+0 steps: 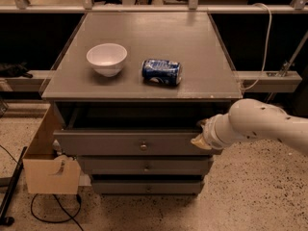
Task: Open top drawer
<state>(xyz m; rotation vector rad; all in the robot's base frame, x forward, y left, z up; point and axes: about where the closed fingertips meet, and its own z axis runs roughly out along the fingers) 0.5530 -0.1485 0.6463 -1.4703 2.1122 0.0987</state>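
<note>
Drawer (110, 143) at top of the stack stands partly pulled out under tabletop (192, 42), knob (143, 147) centred. At its front's right end, against the upper edge, sits end effector (201, 134); partly open. Bowl (107, 58) and can (161, 71) rest on tabletop, apart.

- The top drawer (110, 142) is made of matt grey wood, its knob (143, 147) of shiny metal.
- The gripper (201, 134), at the drawer's right end, is cased in smooth pale plastic.
</note>
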